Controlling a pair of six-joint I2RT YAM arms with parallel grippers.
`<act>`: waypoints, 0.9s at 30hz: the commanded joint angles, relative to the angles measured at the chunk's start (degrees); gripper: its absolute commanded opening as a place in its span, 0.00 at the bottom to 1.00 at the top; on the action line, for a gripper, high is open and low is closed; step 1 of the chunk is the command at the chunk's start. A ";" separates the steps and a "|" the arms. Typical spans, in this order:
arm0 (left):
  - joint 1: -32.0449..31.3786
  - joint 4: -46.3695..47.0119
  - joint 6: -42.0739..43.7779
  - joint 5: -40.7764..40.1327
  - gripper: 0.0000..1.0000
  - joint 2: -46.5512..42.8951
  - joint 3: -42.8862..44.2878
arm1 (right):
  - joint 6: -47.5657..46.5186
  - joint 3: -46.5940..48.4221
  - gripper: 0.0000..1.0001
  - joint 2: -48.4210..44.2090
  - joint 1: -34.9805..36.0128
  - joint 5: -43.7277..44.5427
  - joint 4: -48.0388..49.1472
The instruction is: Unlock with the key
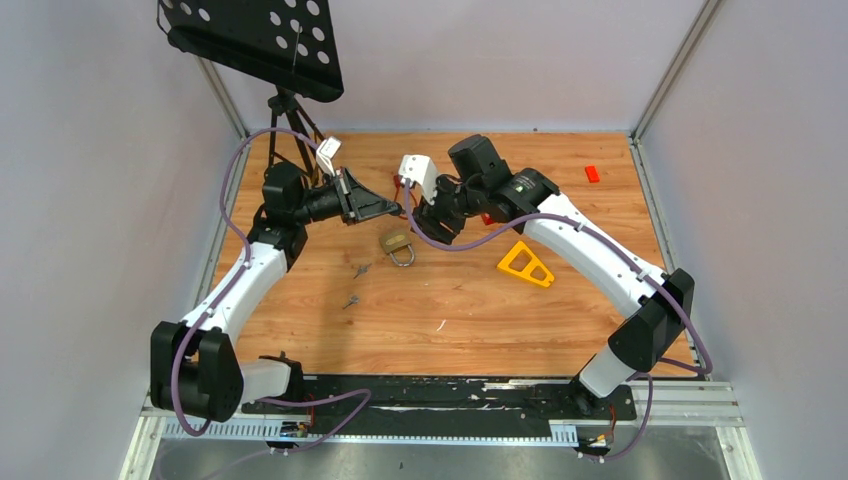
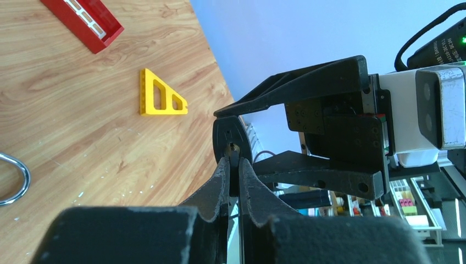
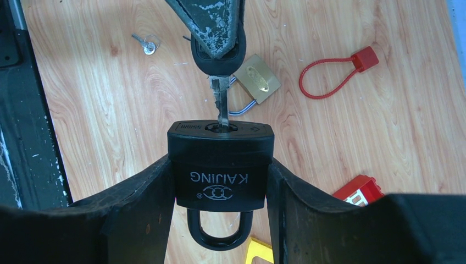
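My left gripper (image 2: 233,168) is pinched tight on the head of the key (image 3: 221,104), whose blade sits only partway in the keyway of the black padlock (image 3: 220,165). The padlock itself is clamped by its sides between the fingers of my right gripper (image 3: 220,190). I judge that twisting before the blade seats, or pushing off-axis, could bend it, spin the key in the pinch, or lever the padlock loose toward the brass padlock (image 3: 257,78) lying beyond its keyway end.

Key (image 3: 221,104) in padlock (image 3: 220,165), betw. L hand (image 2: 233,165) & R hand (image 3: 220,187)
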 commanded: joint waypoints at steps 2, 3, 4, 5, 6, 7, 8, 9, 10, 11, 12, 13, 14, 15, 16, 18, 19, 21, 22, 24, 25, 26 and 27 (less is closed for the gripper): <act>-0.86 -0.12 -0.27 0.39 0.00 -1.43 -0.30 | 1.62 3.96 0.00 -0.93 0.51 2.26 9.17; -0.88 -0.99 0.15 0.33 0.00 -1.34 -0.03 | 1.46 3.88 0.00 -0.86 0.45 2.82 9.27; -0.89 -1.86 0.87 0.21 0.00 -1.22 0.22 | 1.29 3.87 0.00 -0.90 0.45 3.27 9.39; -0.89 -2.75 1.36 0.07 0.00 -1.10 0.50 | 1.20 3.76 0.00 -0.90 0.47 3.53 9.49; -0.89 -3.37 1.63 0.04 0.00 -0.83 0.75 | 1.02 3.77 0.00 -0.83 0.44 3.60 9.57; -0.86 -3.78 1.77 0.07 0.00 -0.59 0.94 | 0.92 3.64 0.00 -0.78 0.53 3.72 9.69; -0.88 -4.00 1.75 -0.02 0.00 -0.40 1.00 | 0.75 3.59 0.00 -0.68 0.59 3.86 9.78; -0.89 -4.14 1.71 -0.01 0.00 -0.07 1.08 | 0.58 3.56 0.00 -0.56 0.73 4.03 9.73; -0.84 -4.28 1.71 -0.07 0.00 0.17 1.13 | 0.34 3.47 0.00 -0.48 0.77 4.19 9.80; -0.96 -4.37 1.78 -0.08 0.00 0.49 1.29 | 0.00 3.39 0.00 -0.40 0.93 4.16 9.74; -0.97 -4.67 1.90 0.06 0.00 0.97 1.68 | -0.45 3.38 0.00 -0.27 1.12 3.83 9.73; -0.97 -5.07 2.17 0.24 0.00 1.44 2.08 | -1.01 3.39 0.00 -0.18 1.28 2.97 9.53; -0.97 -5.41 2.43 0.45 0.00 1.92 2.48 | -1.59 3.42 0.00 -0.14 1.47 2.19 9.28; -0.95 -5.55 2.61 0.53 0.00 2.17 2.69 | -2.08 3.40 0.00 -0.05 1.69 1.83 9.10; -0.97 -5.55 2.73 0.46 0.00 2.25 2.75 | -2.76 3.41 0.00 0.03 1.97 1.65 8.84; -1.02 -5.56 2.98 0.41 0.00 2.29 2.70 | -4.09 3.11 0.00 0.15 2.42 1.43 8.37; -1.06 -5.57 3.07 0.36 0.00 2.34 2.61 | -4.61 3.03 0.00 0.19 2.53 1.31 8.36; -1.17 -5.62 3.26 0.25 0.00 2.38 2.66 | -5.18 3.04 0.00 0.38 2.59 0.61 8.15; -1.27 -5.64 3.29 0.33 0.00 2.40 2.73 | -5.37 3.02 0.00 0.45 2.63 0.54 8.14; -1.55 -5.60 3.49 0.22 0.00 2.58 2.88 | -5.82 3.28 0.00 0.70 2.84 0.49 8.04; -1.77 -5.67 3.67 0.17 0.00 2.80 3.05 | -6.16 3.46 0.00 0.86 2.91 0.53 7.89; -1.91 -5.84 3.72 0.43 0.00 3.12 3.22 | -6.43 3.56 0.00 0.99 3.16 0.65 7.86; -2.06 -5.90 3.81 0.55 0.00 3.34 3.42 | -6.63 3.67 0.00 1.14 3.28 0.81 7.75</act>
